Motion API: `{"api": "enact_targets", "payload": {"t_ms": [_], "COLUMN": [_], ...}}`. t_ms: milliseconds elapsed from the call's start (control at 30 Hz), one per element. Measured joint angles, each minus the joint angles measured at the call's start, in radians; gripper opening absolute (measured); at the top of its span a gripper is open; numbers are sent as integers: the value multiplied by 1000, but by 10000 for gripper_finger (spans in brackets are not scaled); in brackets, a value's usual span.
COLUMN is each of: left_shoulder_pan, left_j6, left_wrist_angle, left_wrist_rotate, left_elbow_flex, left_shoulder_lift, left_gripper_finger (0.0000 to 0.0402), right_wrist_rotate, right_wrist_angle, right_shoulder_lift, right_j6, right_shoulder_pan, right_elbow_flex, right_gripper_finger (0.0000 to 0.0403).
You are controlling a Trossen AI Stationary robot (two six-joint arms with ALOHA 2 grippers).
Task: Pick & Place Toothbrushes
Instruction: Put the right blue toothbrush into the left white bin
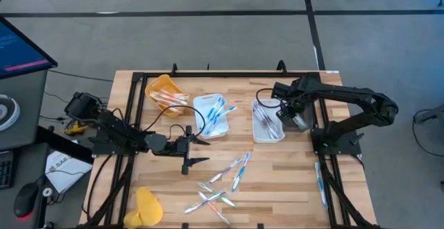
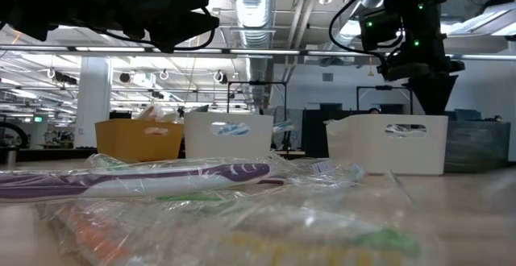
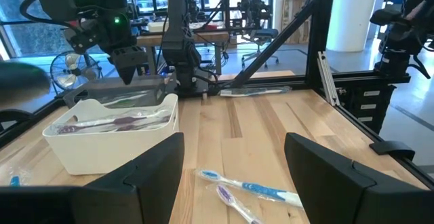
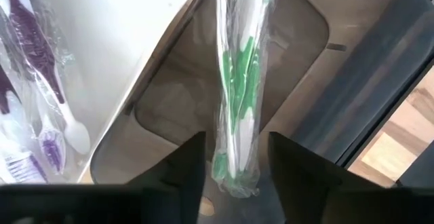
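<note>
The right gripper (image 1: 295,118) hangs over a dark tray (image 1: 300,123) beside the white tray (image 1: 268,126) of purple brushes, its fingers parted around, not squeezing, a green toothbrush (image 4: 236,81) in crinkly clear wrap. More wrapped toothbrushes (image 1: 222,184) lie scattered on the slatted wooden table (image 1: 291,173), near a yellow tray (image 1: 165,92) and another white one (image 1: 211,115). The left gripper (image 1: 198,149) waits mid-table, spread wide; no writing is legible.

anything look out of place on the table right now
Yes. One wrapped toothbrush lies alone just inside the frame rail on the right edge of the table, away from the loose pile of toothbrushes in the middle. Also, a crumpled yellow cloth lies at the front left, apart from the row of bins.
</note>
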Motion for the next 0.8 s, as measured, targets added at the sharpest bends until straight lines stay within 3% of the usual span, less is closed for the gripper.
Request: {"api": "enact_targets", "payload": {"t_ms": [233,600,800], "left_shoulder_pan": [0,0,0], "left_j6": [0,0,4], "left_wrist_angle": [0,-3,-4], "left_wrist_rotate": [0,0,0], "left_elbow_flex": [0,0,0], "left_shoulder_lift": [0,0,0], "left_gripper_finger": [249,249,249], "right_wrist_rotate": [17,64,65], "right_wrist_angle": [14,-14,-67], "right_shoulder_lift": [0,-2,-2], "right_j6": [-55,-84,-70], "right_shoulder_pan": [4,52,175], "right_elbow_flex": [0,5,47], "right_gripper_finger": [194,194,192]}}
